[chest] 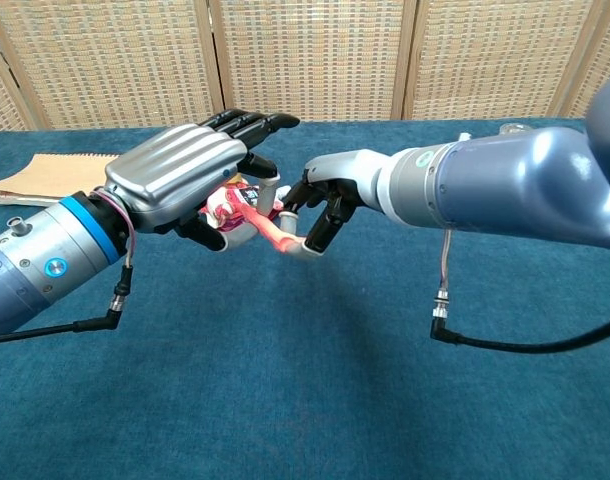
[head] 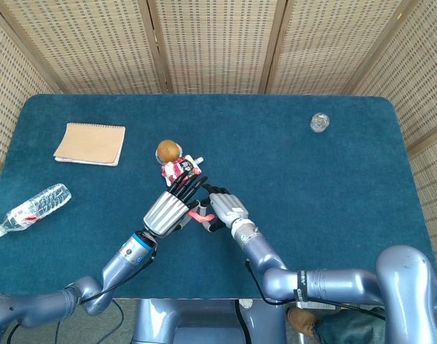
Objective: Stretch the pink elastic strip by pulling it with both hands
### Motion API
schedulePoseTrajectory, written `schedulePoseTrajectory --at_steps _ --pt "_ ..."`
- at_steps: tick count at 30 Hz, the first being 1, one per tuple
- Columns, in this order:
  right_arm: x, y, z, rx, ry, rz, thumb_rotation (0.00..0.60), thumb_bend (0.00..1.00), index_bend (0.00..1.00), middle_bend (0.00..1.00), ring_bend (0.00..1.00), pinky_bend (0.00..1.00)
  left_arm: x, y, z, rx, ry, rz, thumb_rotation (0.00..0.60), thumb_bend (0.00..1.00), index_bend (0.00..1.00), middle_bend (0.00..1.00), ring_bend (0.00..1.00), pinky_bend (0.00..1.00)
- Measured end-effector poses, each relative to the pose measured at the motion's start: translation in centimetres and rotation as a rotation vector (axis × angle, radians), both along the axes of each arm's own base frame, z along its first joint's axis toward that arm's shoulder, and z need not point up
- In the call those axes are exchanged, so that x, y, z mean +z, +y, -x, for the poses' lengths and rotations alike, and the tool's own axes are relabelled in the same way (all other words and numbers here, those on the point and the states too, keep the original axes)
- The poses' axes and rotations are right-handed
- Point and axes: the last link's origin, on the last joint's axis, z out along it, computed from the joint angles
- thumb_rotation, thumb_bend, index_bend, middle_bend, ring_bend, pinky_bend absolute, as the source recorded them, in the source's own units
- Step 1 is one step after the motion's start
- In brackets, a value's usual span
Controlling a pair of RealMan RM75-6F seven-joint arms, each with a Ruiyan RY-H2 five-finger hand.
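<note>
Strip (chest: 273,232) slack – L hand (chest: 190,180) & R hand (chest: 330,200) each pinched an end, close together above table (chest: 305,380).

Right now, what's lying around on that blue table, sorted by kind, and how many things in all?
Pink elastic strip, held between the hands: 1
Clear plastic water bottle: 1
Tan spiral notebook: 1
Round brownish fruit: 1
Red-and-white snack packet: 1
Small clear glass object: 1
Total: 6
</note>
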Motion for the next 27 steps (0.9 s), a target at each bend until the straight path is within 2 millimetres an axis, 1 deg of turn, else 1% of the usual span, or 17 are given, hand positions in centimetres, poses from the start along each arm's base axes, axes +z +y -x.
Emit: schedulePoseTrajectory --at_steps 4,8,15,27 --pt "0.1 -0.1 0.2 -0.003 -0.001 0.003 0.600 0.58 0.72 0.10 0.00 0.00 0.0 0.0 0.0 0.004 -0.002 0.000 0.600 0.49 0.84 0.00 0.00 0.00" --pt "0.3 -0.1 0.4 -0.007 -0.001 0.006 0.600 0.58 0.72 0.10 0.00 0.00 0.0 0.1 0.0 0.014 -0.017 0.009 0.600 0.49 0.85 0.00 0.00 0.00" --pt "0.6 -0.5 1.0 -0.023 -0.006 0.023 0.600 0.58 0.73 0.10 0.00 0.00 0.7 0.3 0.4 0.018 -0.016 -0.005 0.600 0.50 0.86 0.00 0.00 0.00" --pt "1.8 -1.6 2.4 -0.059 -0.011 0.064 0.600 0.58 0.73 0.10 0.00 0.00 3.5 1.5 2.1 0.038 0.005 -0.060 0.600 0.50 0.88 0.00 0.00 0.00"
